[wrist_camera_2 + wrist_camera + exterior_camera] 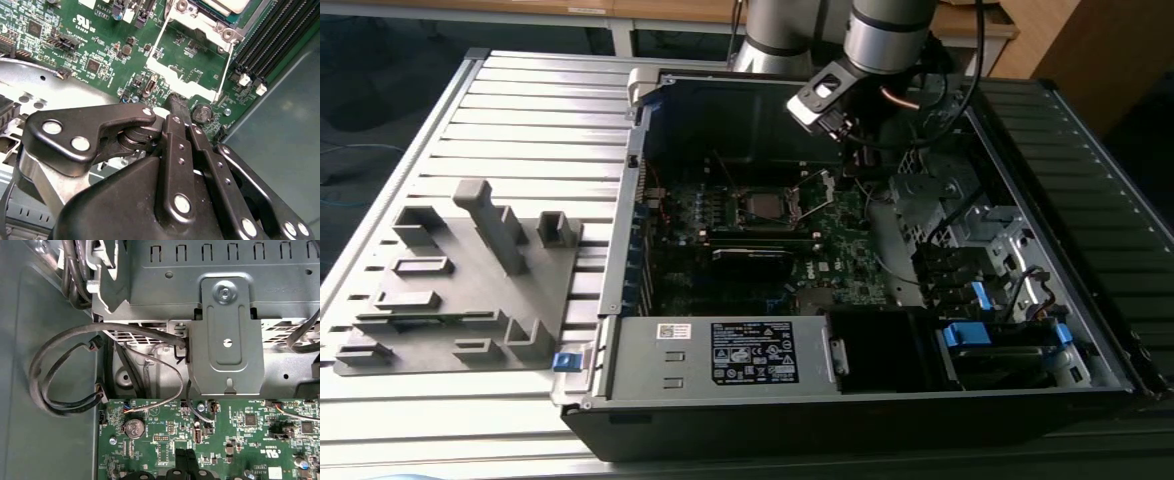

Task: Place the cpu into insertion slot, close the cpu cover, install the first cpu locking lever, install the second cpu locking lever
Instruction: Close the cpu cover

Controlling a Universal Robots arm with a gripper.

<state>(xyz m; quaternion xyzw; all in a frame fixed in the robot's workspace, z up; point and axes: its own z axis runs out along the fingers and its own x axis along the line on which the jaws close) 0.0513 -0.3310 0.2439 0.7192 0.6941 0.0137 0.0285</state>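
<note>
One big computer case [854, 428] lies open on a grey metal table [520, 110] with long ridges. Inside the case is a green board [100, 45], and on the board sits the insertion slot [758, 206]. In the second wrist view the cpu [225, 4] rests in the insertion slot. The cpu cover [161, 66] is swung open and stands at a slant just beside the insertion slot. The gripper [178, 105] is past the cover, a bit farther from the insertion slot. Its two black fingers are pressed close together and hold nothing. Long black memory slots [270, 40] run just beside the insertion slot. A silver box with a black label [754, 352] full of small print sits in the case, well apart from the insertion slot. A grey tray [467, 300] lies outside the case, farther still from the insertion slot
</note>
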